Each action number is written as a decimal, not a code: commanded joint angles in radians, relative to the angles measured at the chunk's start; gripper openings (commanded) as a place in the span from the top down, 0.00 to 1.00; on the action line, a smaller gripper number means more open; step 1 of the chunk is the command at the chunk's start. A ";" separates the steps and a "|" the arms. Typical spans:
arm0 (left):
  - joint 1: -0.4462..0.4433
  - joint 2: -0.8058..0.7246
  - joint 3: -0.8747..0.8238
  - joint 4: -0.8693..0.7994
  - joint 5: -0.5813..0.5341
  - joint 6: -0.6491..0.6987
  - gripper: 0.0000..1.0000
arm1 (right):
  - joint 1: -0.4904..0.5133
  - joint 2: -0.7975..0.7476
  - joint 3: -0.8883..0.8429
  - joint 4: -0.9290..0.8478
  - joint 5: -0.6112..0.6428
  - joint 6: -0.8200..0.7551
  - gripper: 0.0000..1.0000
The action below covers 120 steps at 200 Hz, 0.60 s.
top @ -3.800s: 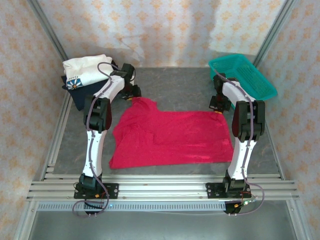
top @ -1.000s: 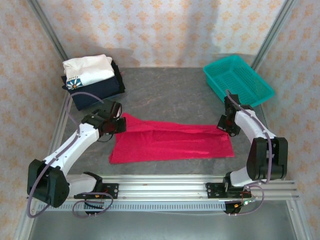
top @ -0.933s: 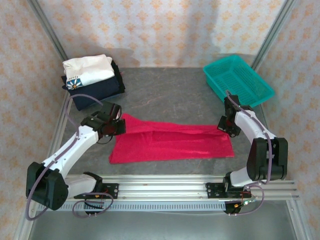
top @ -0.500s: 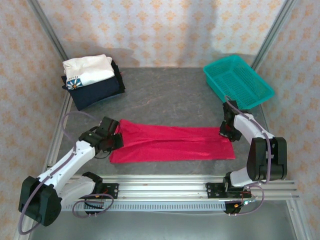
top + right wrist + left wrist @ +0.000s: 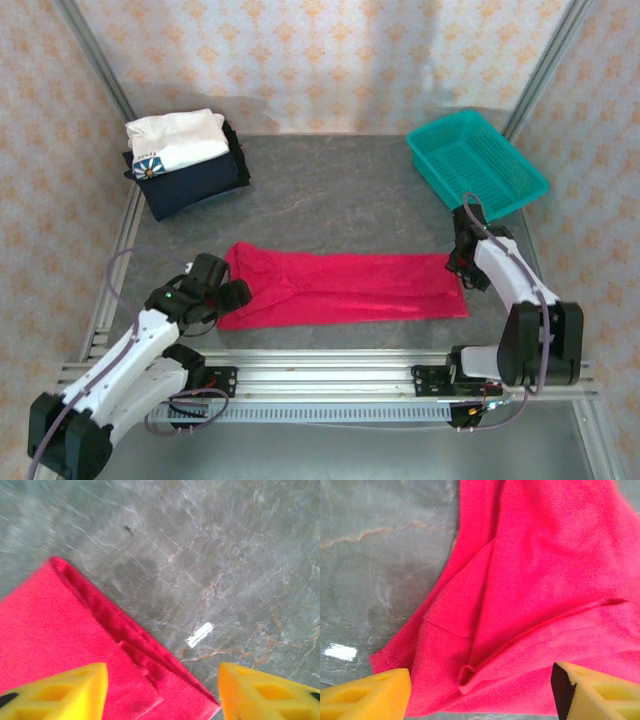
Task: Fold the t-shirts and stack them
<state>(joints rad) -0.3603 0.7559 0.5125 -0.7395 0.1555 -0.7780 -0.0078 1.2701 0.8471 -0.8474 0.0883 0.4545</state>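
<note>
I see the red t-shirt (image 5: 345,288) lying folded into a long band across the near part of the grey table (image 5: 340,200). My left gripper (image 5: 236,294) sits at its left end, fingers spread wide over rumpled cloth, gripping nothing. My right gripper (image 5: 462,274) hangs over the right corner, likewise spread and empty. Far left, the white emblem t-shirt (image 5: 170,138) rests on the navy t-shirt (image 5: 195,185). The teal mesh basket (image 5: 480,165) stands far right.
</note>
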 commanded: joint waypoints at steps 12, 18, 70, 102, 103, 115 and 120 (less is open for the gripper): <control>-0.004 -0.006 0.112 -0.059 -0.053 0.001 0.23 | 0.003 -0.081 0.016 0.118 -0.264 -0.062 0.27; -0.004 0.032 0.142 -0.067 -0.051 0.025 0.23 | 0.007 -0.081 0.019 0.134 -0.314 -0.077 0.25; -0.024 0.477 0.360 -0.082 0.146 0.288 0.32 | 0.124 0.012 0.037 0.113 -0.493 -0.194 0.24; -0.059 0.647 0.445 -0.010 0.214 0.392 0.42 | 0.126 0.016 0.004 0.141 -0.517 -0.194 0.23; -0.060 0.653 0.449 -0.009 0.215 0.395 0.42 | 0.126 0.016 0.004 0.140 -0.516 -0.195 0.23; -0.082 0.717 0.485 -0.015 0.210 0.425 0.43 | 0.126 0.024 0.010 0.133 -0.518 -0.209 0.23; -0.088 0.736 0.498 -0.019 0.211 0.435 0.43 | 0.126 0.025 0.013 0.129 -0.520 -0.214 0.23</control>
<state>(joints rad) -0.4168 1.4158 0.9360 -0.7704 0.3195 -0.4610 0.1173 1.2877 0.8627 -0.7204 -0.4068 0.2825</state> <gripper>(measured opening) 0.577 0.770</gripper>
